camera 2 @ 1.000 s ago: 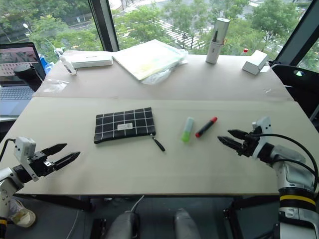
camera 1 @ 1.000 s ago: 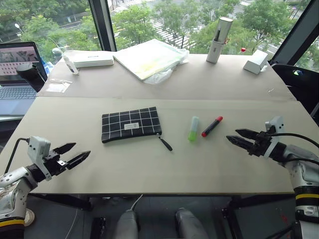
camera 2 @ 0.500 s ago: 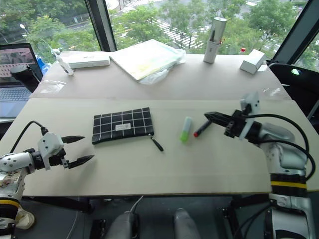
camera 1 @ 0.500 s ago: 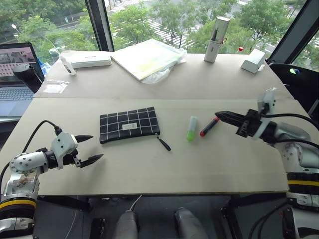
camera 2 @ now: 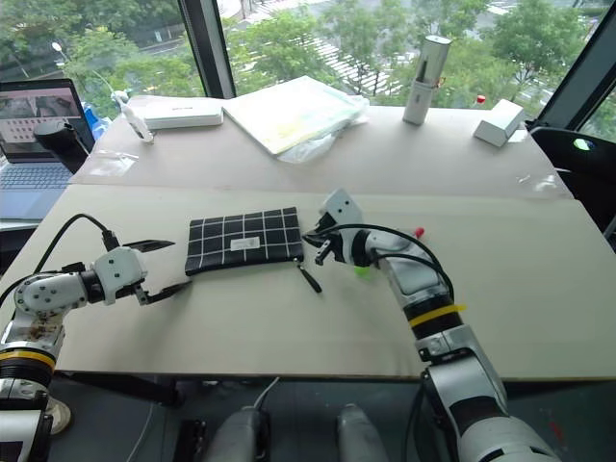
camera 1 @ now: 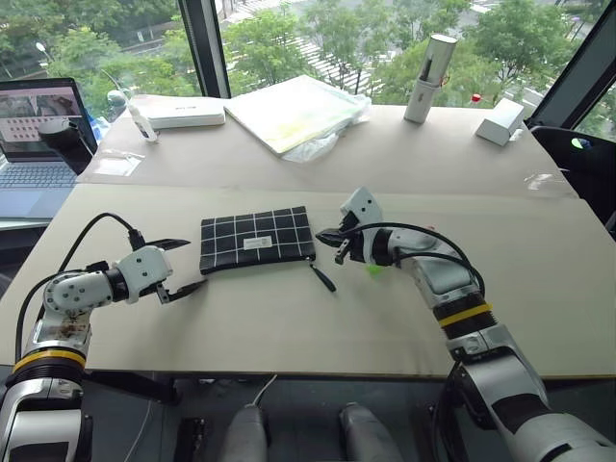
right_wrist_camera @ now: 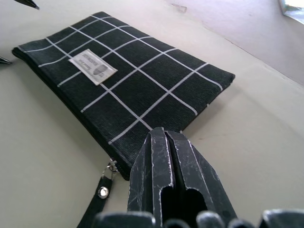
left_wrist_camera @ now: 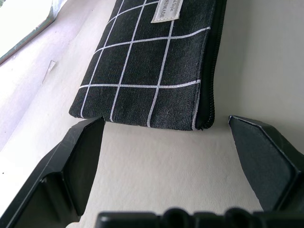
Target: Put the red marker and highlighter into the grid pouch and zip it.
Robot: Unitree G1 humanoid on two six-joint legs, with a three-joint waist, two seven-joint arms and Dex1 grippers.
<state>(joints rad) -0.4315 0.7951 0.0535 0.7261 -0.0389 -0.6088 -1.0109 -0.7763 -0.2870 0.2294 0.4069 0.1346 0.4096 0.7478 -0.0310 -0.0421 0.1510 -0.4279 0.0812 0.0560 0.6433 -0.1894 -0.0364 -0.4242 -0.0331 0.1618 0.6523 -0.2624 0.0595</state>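
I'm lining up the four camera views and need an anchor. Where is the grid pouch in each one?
Left eye: grid pouch left of centre, on the table between both grippers.
Right eye: pouch left of centre, same spot.
Left wrist: pouch in the upper half, its short end facing the open fingers.
Right wrist: pouch across the middle, beyond the shut fingers.
Shared landmark: its white label.

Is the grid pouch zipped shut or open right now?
Shut, as far as shows: the grid pouch lies flat with its zipper edge closed along its length, and the zipper pull trails off one end.
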